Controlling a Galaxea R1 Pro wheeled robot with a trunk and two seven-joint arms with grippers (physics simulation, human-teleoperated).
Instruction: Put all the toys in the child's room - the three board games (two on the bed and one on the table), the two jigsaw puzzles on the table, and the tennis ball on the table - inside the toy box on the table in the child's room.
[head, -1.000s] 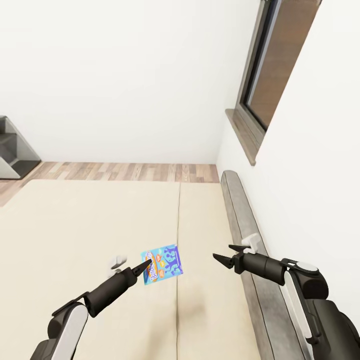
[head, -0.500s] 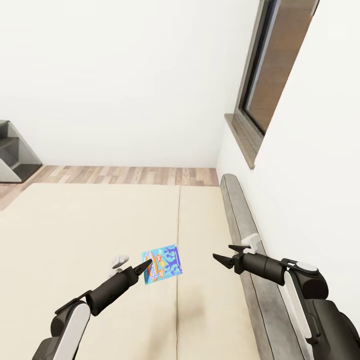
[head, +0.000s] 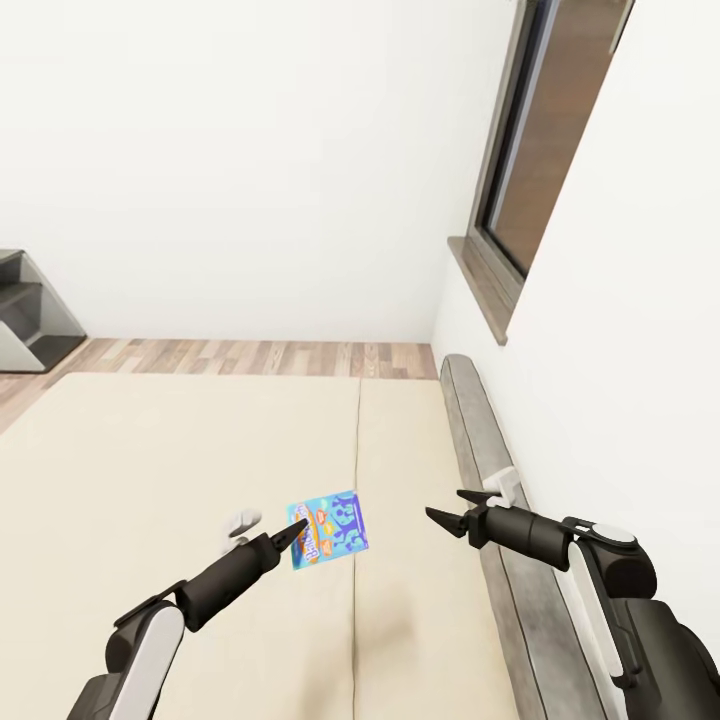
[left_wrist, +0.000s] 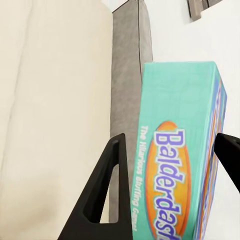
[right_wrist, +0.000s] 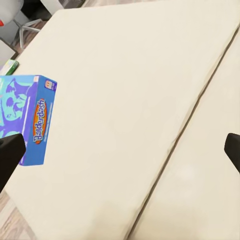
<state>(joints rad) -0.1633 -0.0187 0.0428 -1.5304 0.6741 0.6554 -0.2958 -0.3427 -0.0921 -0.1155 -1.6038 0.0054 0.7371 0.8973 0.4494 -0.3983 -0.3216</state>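
Observation:
A small blue "Balderdash" board game (head: 327, 528) hangs upright above the bed (head: 150, 450), with my left gripper (head: 288, 532) shut on its edge. In the left wrist view the board game (left_wrist: 180, 165) sits between the two dark fingers (left_wrist: 105, 190). The right wrist view sees the same board game (right_wrist: 27, 117) in the air over the beige mattress (right_wrist: 130, 90). My right gripper (head: 447, 508) is open and empty, a little to the right of the box, near the grey headboard (head: 480, 440). A green-edged flat thing (right_wrist: 10, 66) lies by the bed's far edge.
The white wall with a dark-framed window (head: 540, 150) runs close along my right arm. A strip of wood-plank floor (head: 250, 355) lies beyond the bed. A dark stepped shelf (head: 25, 310) stands at the far left.
The head camera has shifted slightly, so the shelf slid slightly down in the view. Both arms and the held box keep nearly the same pose.

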